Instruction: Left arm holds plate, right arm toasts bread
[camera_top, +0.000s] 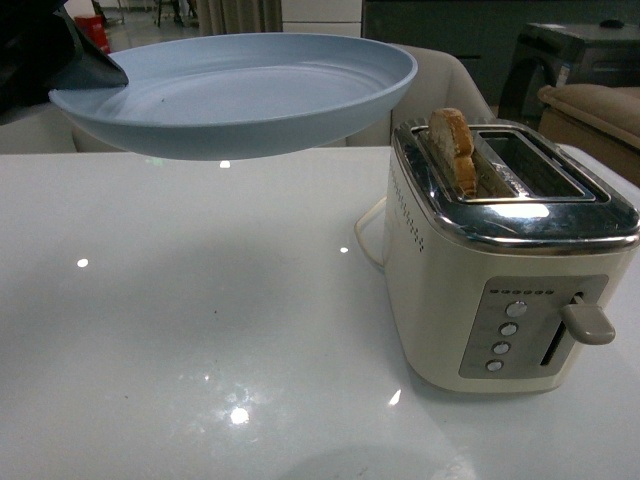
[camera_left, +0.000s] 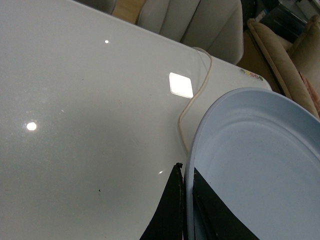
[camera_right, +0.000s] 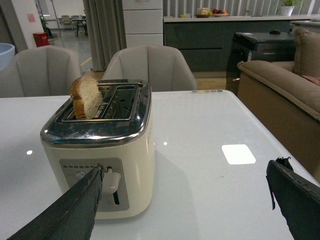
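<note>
the bread slice (camera_top: 452, 148) stood upright in one slot of the cream toaster (camera_top: 500, 300), its rounded top poking above the chrome rim. the pale-blue plate (camera_top: 240, 95) hung slightly tilted in the air beside the toaster and higher than its top, over the white tabletop (camera_top: 200, 330), its rim clamped in the left hand (camera_left: 186, 172). the right hand (camera_right: 185, 172) hovered at the toaster's control end, fingers wide apart. a cream cord (camera_left: 192, 100) trailed across the tabletop.
</note>
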